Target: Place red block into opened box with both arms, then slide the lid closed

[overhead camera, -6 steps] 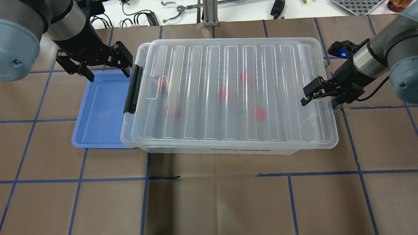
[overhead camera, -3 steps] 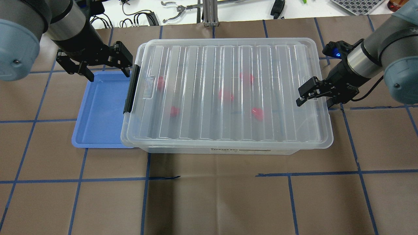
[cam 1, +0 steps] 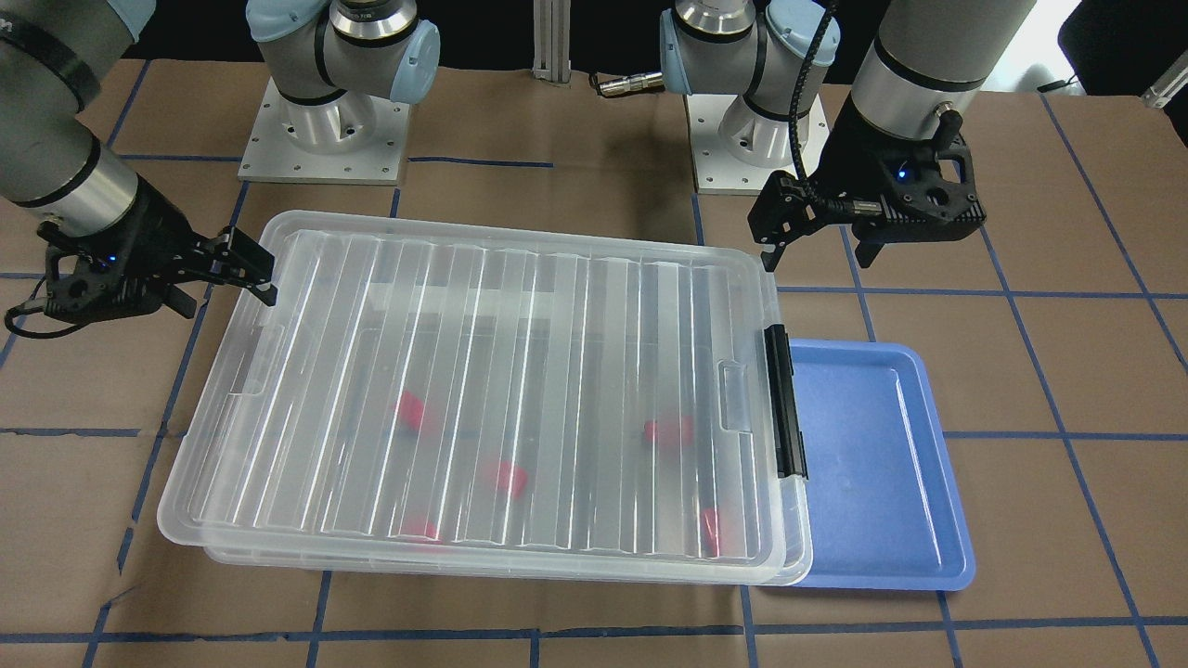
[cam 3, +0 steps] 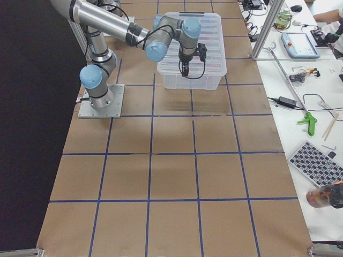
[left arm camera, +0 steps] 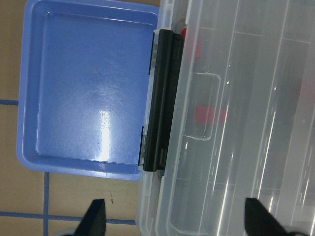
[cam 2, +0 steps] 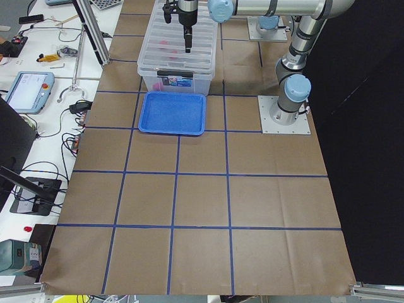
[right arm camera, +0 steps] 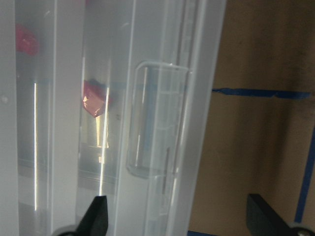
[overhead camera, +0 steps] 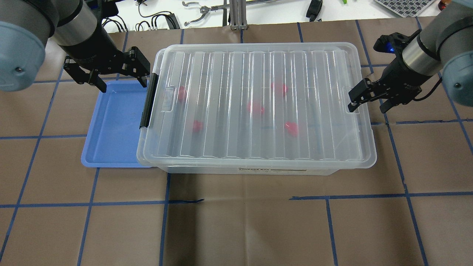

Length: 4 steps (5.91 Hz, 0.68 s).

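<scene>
Flat ribbed clear plastic lid (overhead camera: 258, 103) covers the shallow clear plastic box (overhead camera: 221, 170), small red plastic blocks (overhead camera: 292, 128) inside.
Overhead: left tool (overhead camera: 122, 82), fingers spread and empty, beside the box's black latch bar (overhead camera: 149, 100). Front view: right tool (cam 1: 227, 299), spread and empty, at the box's opposite end.

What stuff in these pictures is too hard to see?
- Overhead view: the red blocks are fuzzy smudges under the ribbed lid; their shapes are lost.
- Right wrist view: the bottom edge cuts off the right gripper, leaving only the tips of its fingers.
- Exterior left view: the box is too far and small to count what's inside.
- Front-facing view: the box covers one edge of the blue tray.
</scene>
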Tool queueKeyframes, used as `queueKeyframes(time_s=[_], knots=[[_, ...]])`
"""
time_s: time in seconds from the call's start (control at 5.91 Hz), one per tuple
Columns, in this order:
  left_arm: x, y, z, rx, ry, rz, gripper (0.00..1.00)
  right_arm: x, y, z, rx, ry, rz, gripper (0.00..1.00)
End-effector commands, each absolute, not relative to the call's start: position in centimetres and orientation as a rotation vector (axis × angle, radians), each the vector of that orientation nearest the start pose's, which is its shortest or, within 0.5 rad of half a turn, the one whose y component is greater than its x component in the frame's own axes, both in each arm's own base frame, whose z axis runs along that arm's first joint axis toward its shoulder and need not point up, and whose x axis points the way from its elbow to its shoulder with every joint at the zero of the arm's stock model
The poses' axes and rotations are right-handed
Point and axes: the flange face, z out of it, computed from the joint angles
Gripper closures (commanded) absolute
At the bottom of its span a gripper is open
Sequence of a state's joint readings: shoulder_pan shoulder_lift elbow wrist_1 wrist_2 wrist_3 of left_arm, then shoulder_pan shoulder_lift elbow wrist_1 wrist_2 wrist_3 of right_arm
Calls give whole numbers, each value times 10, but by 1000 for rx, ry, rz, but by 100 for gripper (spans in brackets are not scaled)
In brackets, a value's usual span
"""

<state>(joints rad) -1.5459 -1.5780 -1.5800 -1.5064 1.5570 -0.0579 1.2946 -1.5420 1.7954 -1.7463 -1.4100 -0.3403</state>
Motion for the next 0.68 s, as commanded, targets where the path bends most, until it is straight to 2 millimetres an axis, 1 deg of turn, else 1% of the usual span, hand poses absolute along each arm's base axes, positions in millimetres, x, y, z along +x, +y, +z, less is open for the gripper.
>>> queueKeyframes(time_s=[0.0, 0.34, 0.51], knots=[[-122, -502, 487, -130, 3153, -77, 1, -1, -516, 430, -90, 3091, -28, 0], [-122, -503, 487, -130, 3153, -77, 1, 0, -513, 463, -64, 3119, 20, 0], [-122, -503, 487, -130, 3153, -77, 1, 16, -509, 489, -18, 3147, 89, 0]])
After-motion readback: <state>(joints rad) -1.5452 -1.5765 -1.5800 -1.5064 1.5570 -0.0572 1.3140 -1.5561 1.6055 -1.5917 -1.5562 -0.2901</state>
